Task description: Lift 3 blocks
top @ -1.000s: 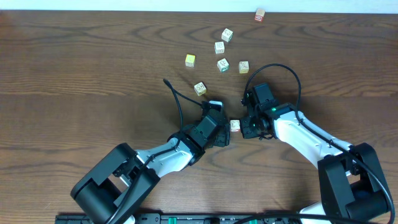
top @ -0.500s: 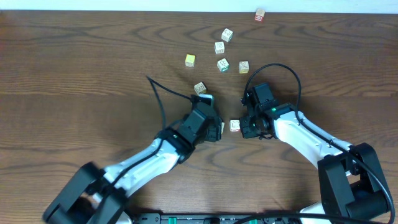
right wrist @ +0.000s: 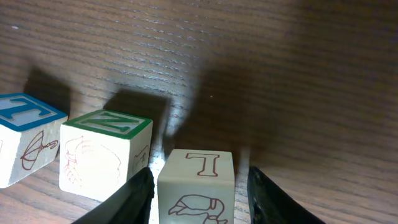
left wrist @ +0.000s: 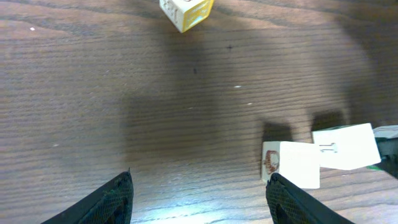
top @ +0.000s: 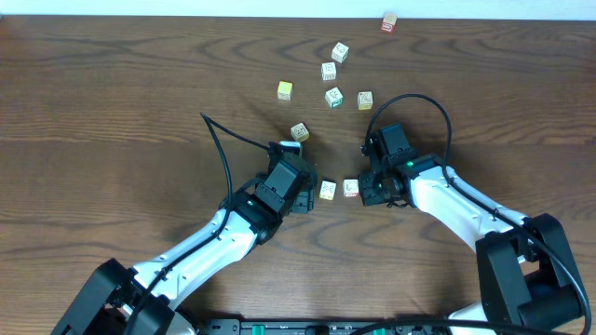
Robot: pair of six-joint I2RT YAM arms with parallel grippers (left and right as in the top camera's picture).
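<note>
A whitish block with a red T rests on the wooden table between my right gripper's fingers. My right gripper stands open, with a gap showing on the block's right side. Beside it to the left stand a green-lettered block and a blue-lettered block. Overhead, the T block sits at my right gripper, with a second block just left of it. My left gripper is open and empty; a third block, left of that second one, lies just past its right finger.
Several more small cubes lie farther back: one near the left arm's cable, a yellow cube, whitish ones, and a reddish-brown cube at the far edge.
My left arm has drawn back to the left, uncovering the block two places left of the T block. My right jaws have widened around the T block; the right arm has stayed put.
</note>
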